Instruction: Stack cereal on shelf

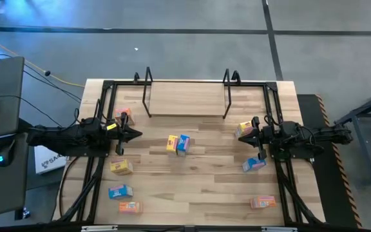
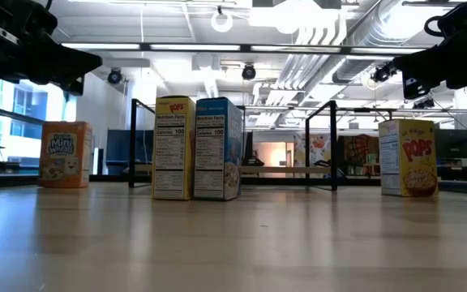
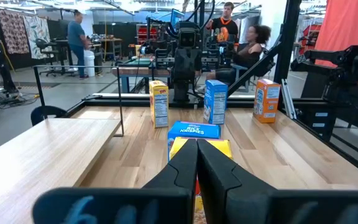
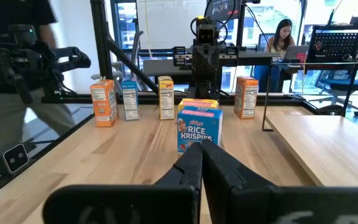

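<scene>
Centrally, yellow box (image 3: 199, 163) half hidden behind blue box (image 4: 199, 128), both arms' jaws closed, empty.

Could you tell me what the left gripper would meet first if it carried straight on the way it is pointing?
Probably the yellow and blue box pair mid-table. The left gripper, jaws shut, points right across the table at it, with bare wood between; the gripper is well above the table.
</scene>
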